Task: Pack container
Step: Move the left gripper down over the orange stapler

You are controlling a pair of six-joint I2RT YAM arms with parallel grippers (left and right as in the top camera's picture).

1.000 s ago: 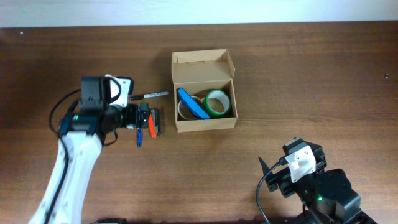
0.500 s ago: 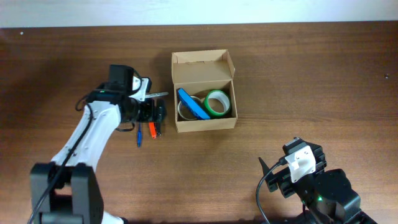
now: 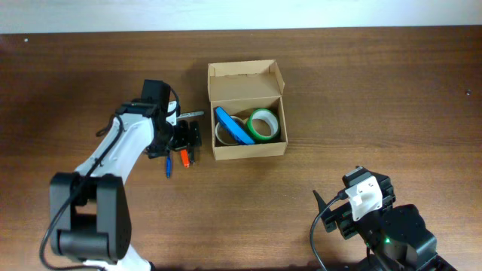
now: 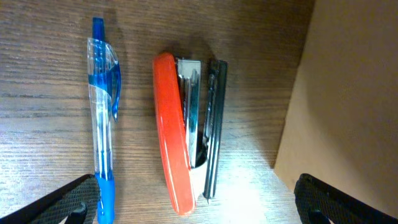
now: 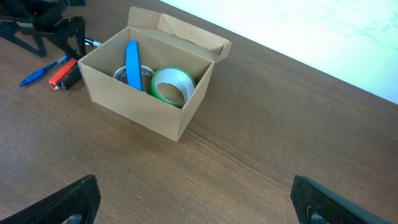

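Note:
The container, a tan cardboard box (image 3: 248,148), stands open at mid-table with its lid flap up at the back. It holds a green tape roll (image 3: 263,124), a pale tape roll (image 3: 224,133) and a flat blue packet (image 3: 234,125). My left gripper (image 3: 187,140) is open, just left of the box. In the left wrist view its jaws (image 4: 199,208) straddle an orange stapler (image 4: 177,149) and a blue pen (image 4: 102,143), with the box wall (image 4: 348,106) on the right. My right gripper (image 3: 331,212) is open and empty at the front right, and the right wrist view shows the box (image 5: 143,109) far ahead of its jaws (image 5: 199,202).
A black marker (image 3: 184,115) lies behind the left gripper, left of the box. The stapler (image 3: 184,157) and pen (image 3: 167,165) lie on the wooden table left of the box's front corner.
My left arm has swung right toward the box, and its gripper now sits closer to the box wall over the stapler. The right arm has not moved.

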